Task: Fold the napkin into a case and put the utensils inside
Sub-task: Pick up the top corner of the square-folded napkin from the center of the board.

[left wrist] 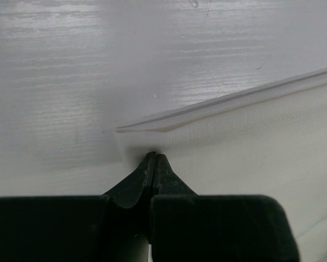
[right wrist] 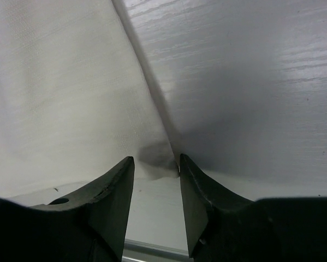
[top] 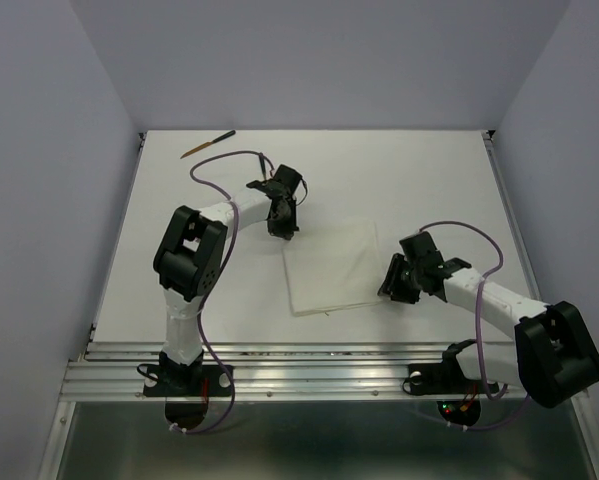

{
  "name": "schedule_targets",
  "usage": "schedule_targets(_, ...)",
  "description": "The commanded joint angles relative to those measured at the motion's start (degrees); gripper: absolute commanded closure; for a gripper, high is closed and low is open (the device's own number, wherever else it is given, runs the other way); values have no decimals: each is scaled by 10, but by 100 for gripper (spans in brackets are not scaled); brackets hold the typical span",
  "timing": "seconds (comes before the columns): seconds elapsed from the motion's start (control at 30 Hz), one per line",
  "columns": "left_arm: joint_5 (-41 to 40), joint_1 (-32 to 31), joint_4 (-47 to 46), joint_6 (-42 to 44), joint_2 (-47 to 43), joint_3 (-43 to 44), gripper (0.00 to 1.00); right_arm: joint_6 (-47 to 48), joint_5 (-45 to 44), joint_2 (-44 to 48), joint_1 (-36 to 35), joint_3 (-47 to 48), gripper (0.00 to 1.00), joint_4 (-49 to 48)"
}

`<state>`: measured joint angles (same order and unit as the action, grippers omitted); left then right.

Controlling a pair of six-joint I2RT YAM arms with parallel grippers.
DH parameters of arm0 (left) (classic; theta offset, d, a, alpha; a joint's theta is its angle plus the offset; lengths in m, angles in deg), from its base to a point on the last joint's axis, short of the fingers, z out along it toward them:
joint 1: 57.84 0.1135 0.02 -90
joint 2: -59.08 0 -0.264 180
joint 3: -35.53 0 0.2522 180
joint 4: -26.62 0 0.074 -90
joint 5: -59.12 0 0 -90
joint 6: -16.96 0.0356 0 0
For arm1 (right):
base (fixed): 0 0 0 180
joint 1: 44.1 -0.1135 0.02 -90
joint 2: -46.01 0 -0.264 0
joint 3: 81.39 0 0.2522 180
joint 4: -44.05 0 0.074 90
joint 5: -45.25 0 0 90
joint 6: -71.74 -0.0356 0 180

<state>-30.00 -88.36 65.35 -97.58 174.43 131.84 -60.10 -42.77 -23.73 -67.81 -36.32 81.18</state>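
White worktop [top: 429, 170], napkin [top: 331, 270] flat mid-table. Left gripper [top: 282, 232] pinched shut on far-left corner; right gripper [top: 388, 291] jaws apart, straddling diagonal near-right corner (no grip yet). Utensils [top: 208, 144] far-left, nearer L arm.

The napkin [top: 329, 265] lies flat near the middle of the table [top: 429, 180], slightly turned against the table's edges. The left gripper [top: 282, 232] sits at the napkin's far left corner, touching the cloth. The right gripper [top: 387, 290] sits at the near right corner, and that corner lies between its fingers. One utensil [top: 209, 144] lies well apart, by the table's far left corner, and another close behind the left gripper.
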Motion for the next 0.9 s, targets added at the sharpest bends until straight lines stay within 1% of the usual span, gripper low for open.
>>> schedule_targets(0.0, -19, 3, 17, 5, -57, 16, 100, -15, 7, 9, -3, -11, 58, -12)
schedule_targets(0.03, -19, 3, 19, 5, -59, 16, 100, -17, 2, 11, -3, -8, 63, -11)
schedule_targets(0.1, -19, 3, 19, 6, -65, 14, 100, -17, -10, 15, -3, -3, 67, -6)
schedule_targets(0.13, -19, 3, 21, 6, -65, 14, 100, -17, -14, 21, -3, 2, 72, -2)
schedule_targets(0.2, -18, 3, 21, 8, -69, 10, 100, -18, -17, 24, -3, 6, 76, 6)
schedule_targets(0.27, -17, 3, 21, 8, -72, 5, 100, -17, -17, 32, -3, 8, 77, 8)
schedule_targets(0.3, -18, 3, 19, 10, -77, 0, 100, -16, -35, 34, -3, 11, 77, 12)
schedule_targets(0.4, -19, 3, 18, 12, -82, -6, 100, -11, -36, 35, -3, 15, 69, 17)
schedule_targets(0.57, -14, 3, 16, 13, -81, -6, 100, -8, -31, 32, -3, 17, 71, 13)
schedule_targets(0.6, -14, 3, 16, 13, -80, -6, 100, -8, -30, 32, -3, 17, 73, 13)
schedule_targets(0.67, -13, 2, 13, 14, -81, -7, 100, -7, -30, 32, -3, 20, 83, 12)
schedule_targets(0.7, -12, 2, 14, 14, -81, -6, 100, -6, -29, 33, -3, 22, 91, 11)
schedule_targets(0.73, -12, 2, 14, 14, -80, -6, 100, -5, -29, 33, -3, 22, 91, 11)
schedule_targets(0.77, -12, 3, 13, 15, -80, -6, 100, -4, -27, 32, -3, 24, 93, 11)
schedule_targets(0.87, -12, 2, 14, 17, -80, -5, 100, 0, -25, 30, -3, 31, 93, 12)
